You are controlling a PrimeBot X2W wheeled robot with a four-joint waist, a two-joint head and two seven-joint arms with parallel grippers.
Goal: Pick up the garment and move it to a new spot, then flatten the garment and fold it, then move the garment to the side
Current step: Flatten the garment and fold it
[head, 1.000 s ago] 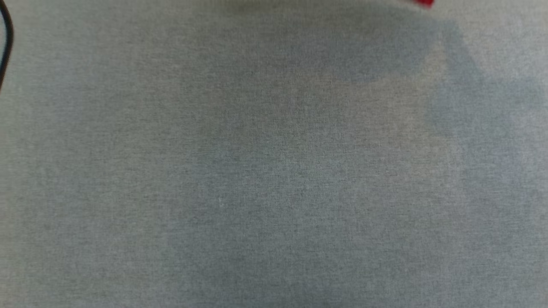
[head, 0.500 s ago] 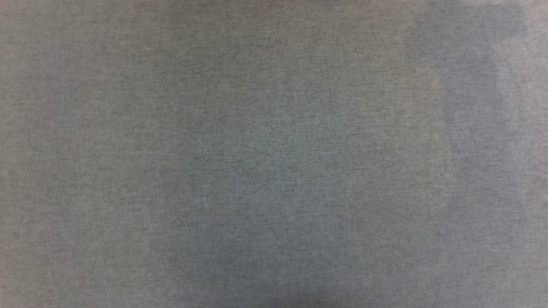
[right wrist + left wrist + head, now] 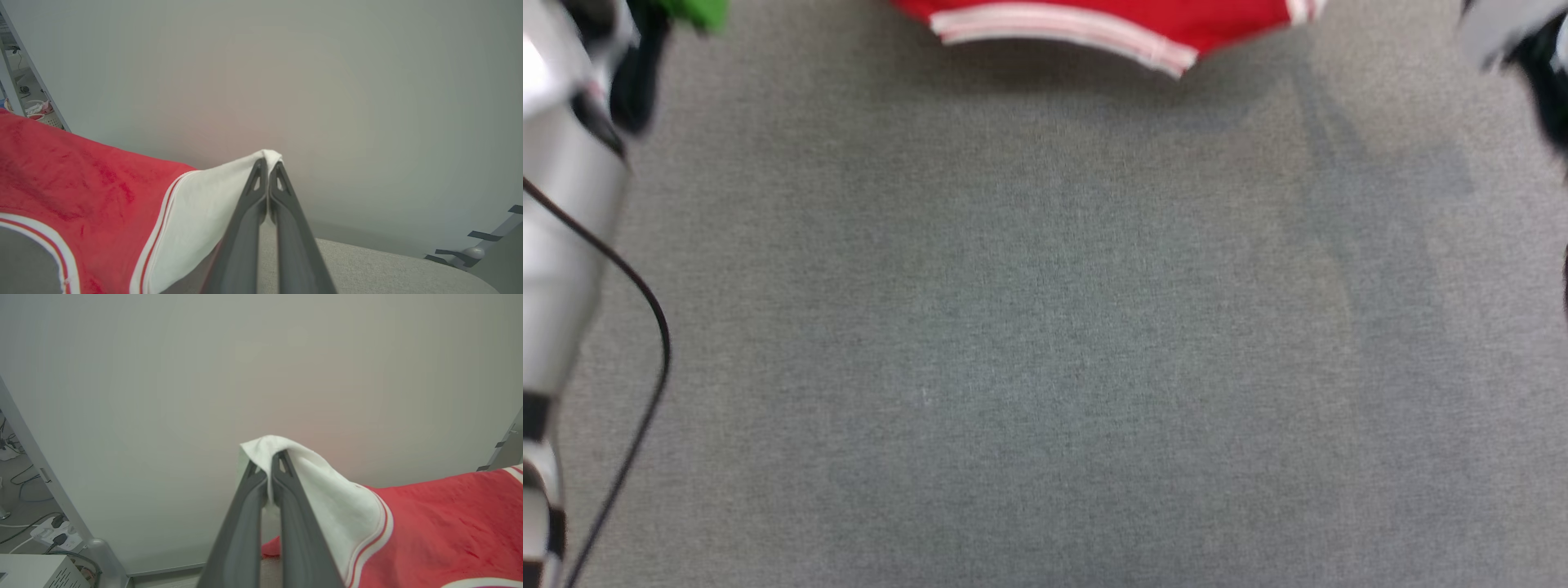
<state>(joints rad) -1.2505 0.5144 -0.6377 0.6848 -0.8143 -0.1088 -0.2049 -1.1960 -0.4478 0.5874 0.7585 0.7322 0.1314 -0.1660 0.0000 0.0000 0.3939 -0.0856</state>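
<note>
Left gripper (image 3: 271, 460) tight on garment (image 3: 441, 522) sleeve

Left tool (image 3: 273, 467) and right tool (image 3: 269, 168) each pinch the garment (image 3: 441, 522).

Probably a robotics lab: bare partition wall (image 3: 245, 375), floor power strip (image 3: 45, 537) with cables (image 3: 22, 477), vented equipment box (image 3: 36, 573).

Head camera: faces steeply down, close over the grey fabric surface (image 3: 1045, 327). The garment (image 3: 1094, 20) crosses its top edge and the left forearm (image 3: 564, 204) its left edge.

Left wrist camera: sights along the left claw (image 3: 267, 461) toward a pale wall (image 3: 245, 355).

Right wrist camera: sights along the right claw (image 3: 268, 163) toward a like pale wall, mirrored.

All three views share the garment.
</note>
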